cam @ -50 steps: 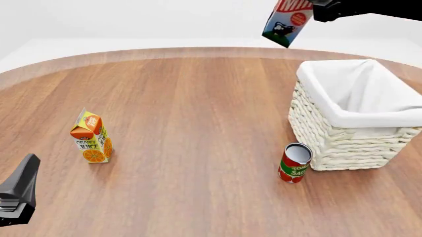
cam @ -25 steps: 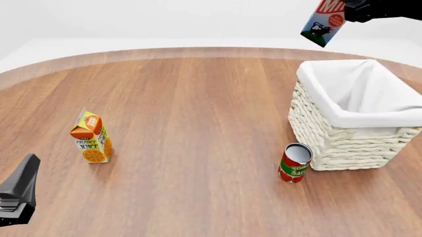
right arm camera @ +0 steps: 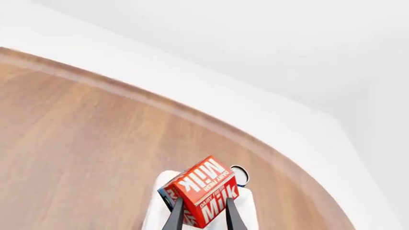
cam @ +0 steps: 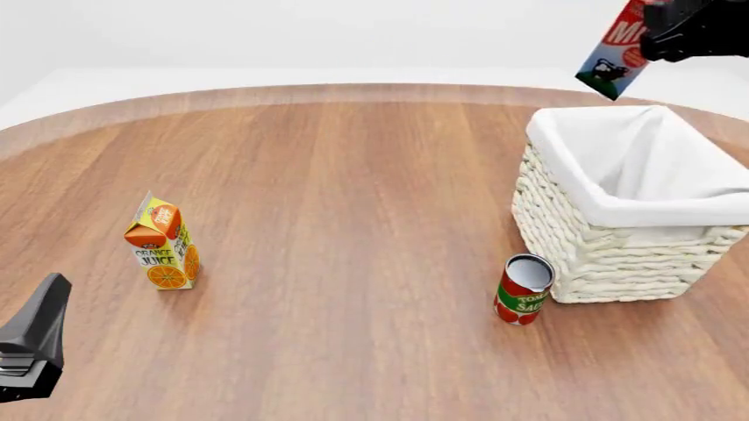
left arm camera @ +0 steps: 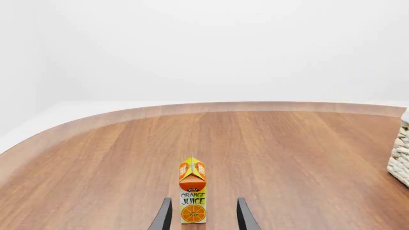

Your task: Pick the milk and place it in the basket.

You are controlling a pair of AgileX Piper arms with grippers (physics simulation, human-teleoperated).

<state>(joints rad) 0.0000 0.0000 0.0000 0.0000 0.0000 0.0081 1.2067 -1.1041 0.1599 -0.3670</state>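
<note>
Right gripper point(cam: 669, 24) clamps the milk point(cam: 617, 54) above the basket point(cam: 609, 210), long axis tilted, base lower-left.
Tomato can point(cam: 524, 288) beside basket (juice carton point(cam: 163, 243) well apart); left gripper point(left arm camera: 203, 216) open.

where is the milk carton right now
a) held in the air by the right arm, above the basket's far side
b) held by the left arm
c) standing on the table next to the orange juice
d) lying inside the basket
a: the right gripper is shut on the tilted milk carton, clear of the basket.
</note>
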